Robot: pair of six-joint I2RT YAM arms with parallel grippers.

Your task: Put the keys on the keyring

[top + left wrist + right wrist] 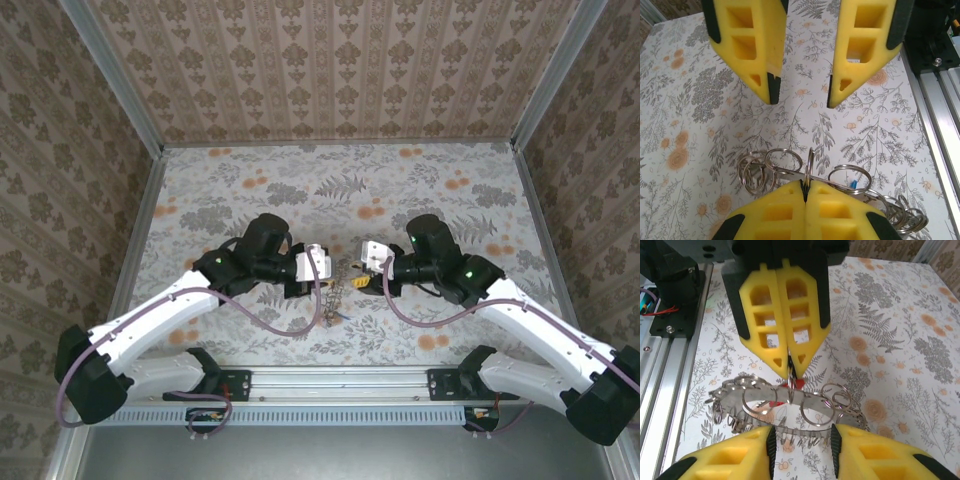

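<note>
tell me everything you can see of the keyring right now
The keyring is a shiny silvery metal loop strung with many small split rings, bunched together. A red key head shows among them. It sits over the flowery table. The left end effector is shut, pinching one upright ring edge-on; the right end effector stands open facing it, seemingly not touching.

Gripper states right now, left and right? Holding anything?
Left gripper: jaws shut, pinching the keyring by one of its rings.
Right gripper: jaws open, holding nothing.
</note>
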